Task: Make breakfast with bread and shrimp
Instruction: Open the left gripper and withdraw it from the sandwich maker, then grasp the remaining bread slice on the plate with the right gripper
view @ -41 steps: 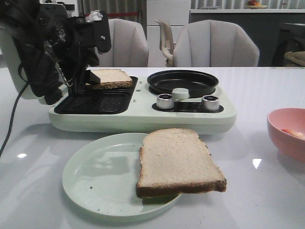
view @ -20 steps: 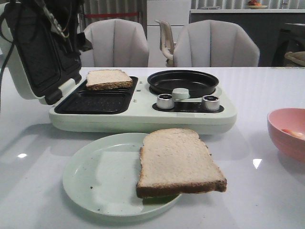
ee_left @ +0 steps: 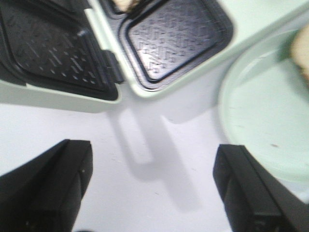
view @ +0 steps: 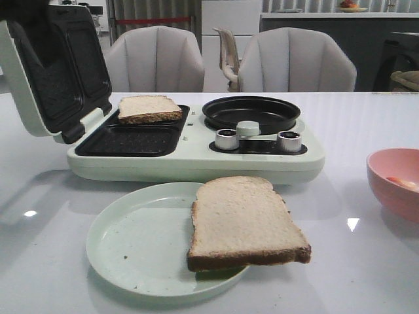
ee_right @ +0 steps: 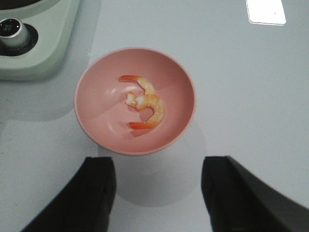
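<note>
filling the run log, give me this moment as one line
left gripper open, empty | right gripper open by pink bowl | shrimp in bowl | bread in sandwich maker | bread on plate

The pink bowl (view: pixel 396 183) is cut off by the front view's edge, its shrimp (view: pixel 400 181) barely visible.

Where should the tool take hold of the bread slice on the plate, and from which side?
Probably at the front right corner of the bread slice, coming from the right. That corner overhangs the rim of the plate, so one finger could slide under and one over. The slice lies across the plate's rim, leaving some room under its front edge.
</note>
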Action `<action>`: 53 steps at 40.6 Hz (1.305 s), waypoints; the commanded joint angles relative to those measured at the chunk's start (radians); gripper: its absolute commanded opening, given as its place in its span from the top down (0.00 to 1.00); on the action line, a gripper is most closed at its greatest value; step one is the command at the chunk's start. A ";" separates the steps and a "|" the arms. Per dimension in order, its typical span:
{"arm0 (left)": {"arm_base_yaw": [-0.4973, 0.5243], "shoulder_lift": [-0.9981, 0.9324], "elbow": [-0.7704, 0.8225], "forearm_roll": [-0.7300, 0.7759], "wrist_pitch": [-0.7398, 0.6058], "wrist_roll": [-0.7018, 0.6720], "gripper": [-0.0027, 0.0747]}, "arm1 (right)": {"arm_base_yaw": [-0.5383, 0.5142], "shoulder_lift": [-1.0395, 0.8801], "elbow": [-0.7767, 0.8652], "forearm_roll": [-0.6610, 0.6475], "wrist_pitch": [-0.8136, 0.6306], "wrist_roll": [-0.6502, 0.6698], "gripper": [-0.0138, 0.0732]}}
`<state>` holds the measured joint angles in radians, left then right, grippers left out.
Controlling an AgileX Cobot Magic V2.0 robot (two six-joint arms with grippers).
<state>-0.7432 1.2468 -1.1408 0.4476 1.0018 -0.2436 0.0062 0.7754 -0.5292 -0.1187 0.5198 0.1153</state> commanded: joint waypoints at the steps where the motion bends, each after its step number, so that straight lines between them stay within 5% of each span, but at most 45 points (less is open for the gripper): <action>1: -0.008 -0.110 -0.002 -0.082 -0.014 0.045 0.24 | -0.005 -0.002 -0.036 -0.006 -0.063 -0.001 0.26; 11: -0.008 -0.328 0.134 -0.154 -0.014 0.054 0.24 | -0.005 0.000 -0.036 0.000 -0.068 -0.001 0.26; 20: -0.008 -0.483 0.245 -0.185 -0.046 0.054 0.24 | -0.002 0.031 -0.036 0.290 0.014 -0.021 0.26; 31: -0.008 -0.521 0.271 -0.184 -0.074 0.054 0.24 | 0.000 0.206 -0.036 0.790 0.209 -0.378 0.26; 40: -0.008 -0.519 0.271 -0.184 -0.095 0.054 0.24 | 0.111 0.371 -0.036 1.147 0.182 -0.675 0.26; 45: -0.008 -0.519 0.271 -0.187 -0.095 0.054 0.24 | 0.210 0.472 -0.042 1.266 0.098 -0.772 0.26; 53: -0.008 -0.519 0.271 -0.188 -0.095 0.054 0.24 | 0.267 0.648 -0.118 1.281 0.058 -0.789 0.26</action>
<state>-0.7432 0.7296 -0.8452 0.2521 0.9753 -0.1908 0.2665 1.3886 -0.5902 1.1130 0.5839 -0.6507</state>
